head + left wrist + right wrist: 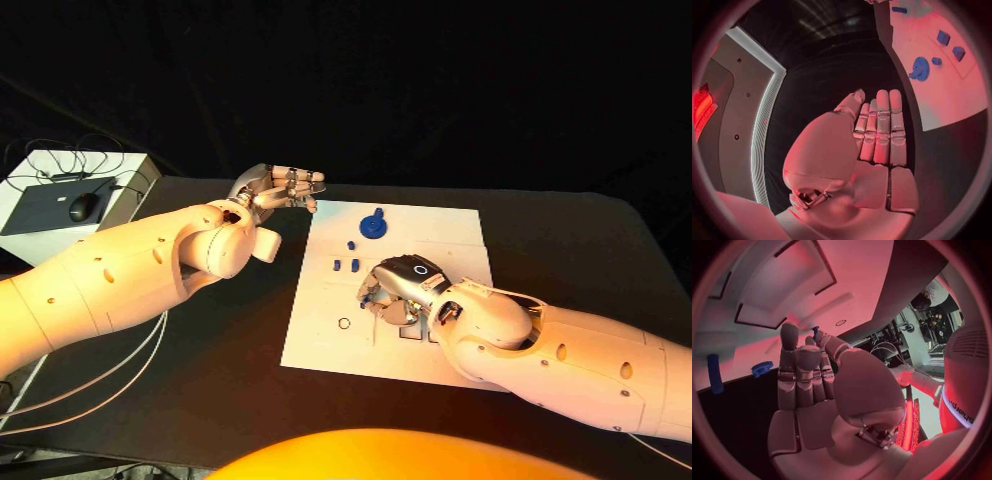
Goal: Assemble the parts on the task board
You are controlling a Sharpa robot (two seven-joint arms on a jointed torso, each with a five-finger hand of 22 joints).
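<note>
Head view, near to far: right hand [401, 290] over the task board [325, 345] middle, pinching a small blue part [816, 331] at its fingertips; lower it squarely, judged. Blue pegs [346, 264] beyond; blue disc [374, 226] near the far edge. Left hand [281, 187], fingers together, empty, off the board's far-left corner.

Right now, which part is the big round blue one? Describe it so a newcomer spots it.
Start at the white task board mid-table. Near its far edge, just right of the left hand, lies the round blue disc. It is far larger than the small blue pieces nearer the robot.
</note>
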